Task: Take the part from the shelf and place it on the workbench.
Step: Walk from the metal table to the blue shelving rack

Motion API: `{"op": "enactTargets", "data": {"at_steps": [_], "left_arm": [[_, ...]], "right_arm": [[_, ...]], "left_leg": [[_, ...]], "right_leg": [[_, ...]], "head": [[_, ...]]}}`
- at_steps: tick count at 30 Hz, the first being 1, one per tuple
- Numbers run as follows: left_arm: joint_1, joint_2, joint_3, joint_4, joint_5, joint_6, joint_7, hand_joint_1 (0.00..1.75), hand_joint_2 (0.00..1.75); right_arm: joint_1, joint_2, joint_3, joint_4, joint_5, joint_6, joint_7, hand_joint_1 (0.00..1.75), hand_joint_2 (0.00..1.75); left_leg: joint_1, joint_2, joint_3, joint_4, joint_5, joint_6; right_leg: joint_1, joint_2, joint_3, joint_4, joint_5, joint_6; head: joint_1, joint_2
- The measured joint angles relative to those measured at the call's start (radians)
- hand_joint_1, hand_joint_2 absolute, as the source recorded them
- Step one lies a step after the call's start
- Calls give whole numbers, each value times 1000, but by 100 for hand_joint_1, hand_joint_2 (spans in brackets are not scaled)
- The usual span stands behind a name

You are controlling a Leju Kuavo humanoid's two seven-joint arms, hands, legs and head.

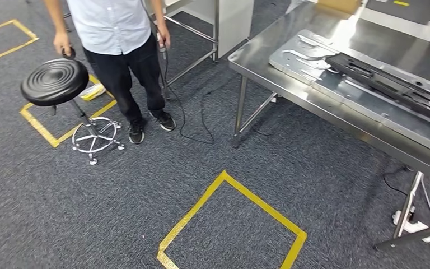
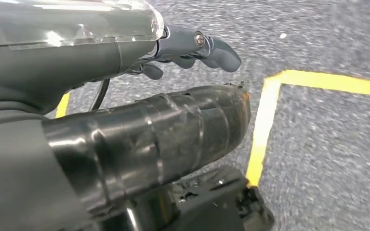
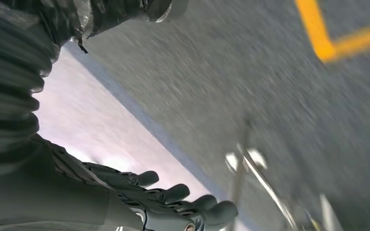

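Observation:
The steel workbench [image 1: 269,63] stands at the right of the head view. A silvery cut-out plate [image 1: 313,73] lies flat on it, with a long black part [image 1: 392,84] resting along the plate. My left hand [image 2: 192,48] hangs over the grey carpet with its fingers out and nothing in them; its thick taped thumb [image 2: 164,134] stands apart from them. In the right wrist view my right hand [image 3: 173,204] also holds nothing, its dark fingers [image 3: 207,211] loosely spread beside a pale panel. A metal-framed rack [image 1: 213,33] stands at the back, and I cannot tell what it holds.
A person [image 1: 117,33] in a pale shirt and black trousers stands at the back left beside a black round stool [image 1: 55,81] on a chrome base. A yellow tape square [image 1: 229,224] marks the carpet in front. A black cable [image 1: 201,120] trails near the workbench leg [image 1: 239,112].

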Motion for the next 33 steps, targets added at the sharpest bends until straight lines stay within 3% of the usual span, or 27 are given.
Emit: {"op": "enactTargets", "data": {"at_steps": [1,3,5,6,8,10,12,14,15,17,19,21,23,24,26,28,29,30,31,33], "left_arm": [[1,0,0,0,-1,0,2,0,0],[1,0,0,0,-2,-1,5,0,0],[0,0,0,0,-3,-1,7,0,0],[0,0,0,0,-2,0,7,0,0],[2,0,0,0,-1,1,5,0,0],[4,0,0,0,-1,2,5,0,0],[2,0,0,0,-2,1,5,0,0],[0,0,0,0,-3,1,5,0,0],[1,0,0,0,-3,0,5,0,0],[4,0,1,0,-2,-1,4,0,0],[3,0,1,0,-2,-2,3,0,0],[0,0,1,0,-1,-2,2,0,0],[3,1,1,0,1,-2,2,0,0],[5,1,1,0,2,-2,2,0,0],[7,1,2,0,4,-3,3,0,0],[5,0,2,0,5,-4,3,0,0],[5,0,2,0,6,-4,2,0,0],[5,0,2,0,6,-5,2,0,0],[6,0,2,0,7,-5,1,0,0],[7,0,3,0,8,-5,-1,0,0]], "right_arm": [[-5,-3,-10,38,17,1,38,0,175],[-11,-6,-25,106,42,15,113,0,175],[-16,-3,-35,162,65,50,203,0,175],[-21,1,-39,188,76,75,257,0,175],[-30,10,-43,227,90,121,344,0,175],[-35,21,-48,255,97,155,391,0,175],[-36,27,-54,275,100,177,415,0,175],[-39,31,-58,293,104,197,438,0,175],[-41,31,-59,300,106,205,447,0,175],[-47,32,-60,310,110,216,463,0,175],[-53,34,-60,317,112,223,475,0,175],[-57,36,-63,321,112,227,480,0,175],[-64,38,-65,324,112,232,482,0,175],[-67,38,-65,325,112,233,482,0,175],[-68,38,-66,327,114,234,482,0,175],[-66,38,-66,328,115,235,483,0,175],[-66,38,-67,328,116,235,484,0,175],[-65,38,-67,328,116,236,486,0,175],[-66,37,-67,328,118,237,487,0,175],[-65,36,-67,328,122,237,490,0,175]], "left_leg": [[1,-14,0,4,-2,-2],[1,-41,-6,21,-10,-13],[1,-62,-20,38,-17,-26],[2,-72,-26,41,-18,-32],[7,-86,-32,43,-18,-43],[6,-47,-48,77,-40,-52],[5,13,-99,184,-99,-59],[7,32,-155,299,-147,-62],[7,34,-164,318,-146,-61],[5,41,-122,244,-95,-52],[-4,80,-51,105,-41,-34],[-15,104,-21,41,-29,-22],[-17,87,-20,33,-24,-16],[-14,77,-14,23,-18,-13],[-7,57,-2,3,-5,-4],[-5,38,-1,0,1,1],[-5,28,-2,1,1,2],[-6,16,-3,4,-1,2],[-5,3,-2,7,-3,1],[-3,-24,-2,17,-9,-5]], "right_leg": [[-3,4,15,-38,32,1],[-11,47,67,-160,91,1],[-16,88,93,-226,105,-3],[-14,90,93,-227,99,-8],[-13,67,95,-229,100,-23],[-13,42,100,-235,101,-38],[-9,14,100,-237,100,-47],[-4,-16,100,-237,98,-50],[-2,-29,100,-237,97,-51],[3,-52,103,-237,95,-51],[7,-72,108,-237,92,-49],[8,-88,111,-238,90,-41],[8,-103,119,-244,90,-30],[8,-98,124,-243,86,-24],[7,-57,108,-194,50,-15],[4,-11,48,-70,-12,-11],[4,-2,17,-13,-31,-9],[3,1,-2,18,-31,-7],[2,2,-4,10,-11,-6],[-3,20,38,-100,65,-5]], "head": [[0,0],[0,0],[0,0],[-1,0],[-1,0],[-3,0],[-7,0],[-8,0],[-8,0],[-8,0],[-8,0],[-8,0],[-8,0],[-8,0],[-6,0],[-5,0],[-5,0],[-5,0],[-5,0],[-5,0]]}}
